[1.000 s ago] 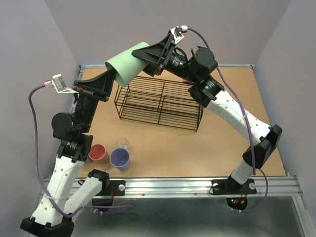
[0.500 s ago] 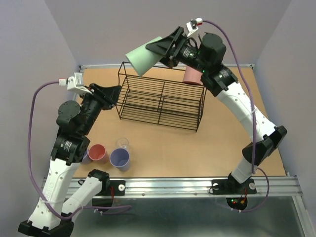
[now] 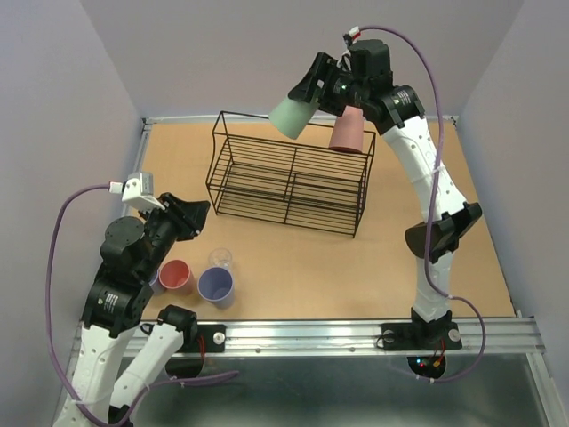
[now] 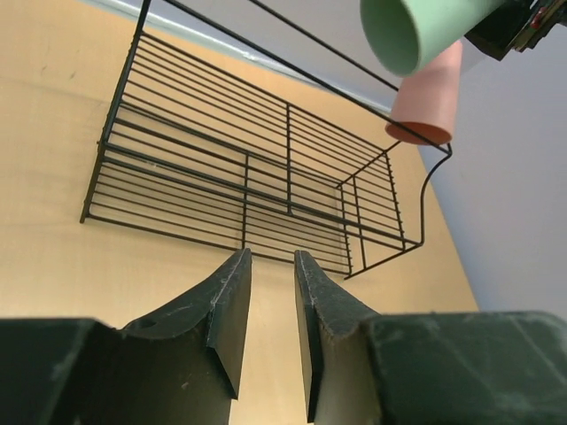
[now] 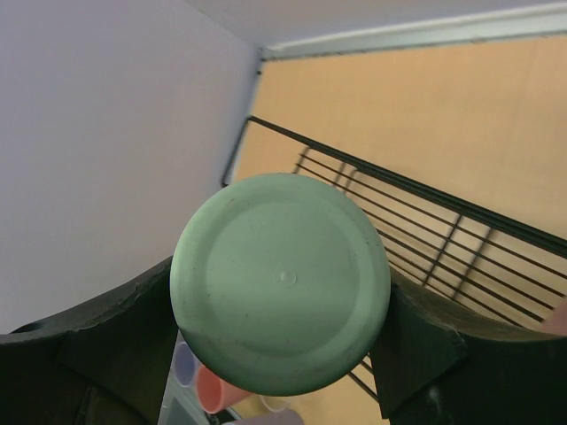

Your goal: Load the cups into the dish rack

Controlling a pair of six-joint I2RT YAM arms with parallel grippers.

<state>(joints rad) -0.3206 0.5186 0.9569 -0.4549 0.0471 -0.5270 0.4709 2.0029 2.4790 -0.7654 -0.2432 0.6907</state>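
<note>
Right end effector (image 3: 305,96): clamped on the green cup (image 3: 290,117), one finger on each side of the cup's wall. The cup is in the air above the far edge of the rack (image 3: 289,182), touching no wire. It is tilted, with its mouth pointing down and left. The right wrist view looks straight onto its closed base (image 5: 280,266) between the two fingers.

Rack: stands on the desk (image 3: 400,249) toward the far side, about mid-width. A pink cup (image 3: 348,132) sits upside down at the far right corner of the top tier, mouth on the wires. The left wrist view shows the same cup (image 4: 428,97) at that corner, with the green cup (image 4: 412,31) overlapping it from above. The rest of the rack (image 4: 288,150) carries nothing in that view.

Left end effector (image 3: 192,213): high over the left of the desk, near and left of the rack, pointing toward it. Its fingers (image 4: 232,305) stand a narrow gap apart with nothing between them.

Near left of the desk, upright and mouth up: a second pink cup (image 3: 176,276), a purple cup (image 3: 216,286) just to its right, and a small clear cup (image 3: 220,259) just behind the purple one. All three are well apart from the rack.
</note>
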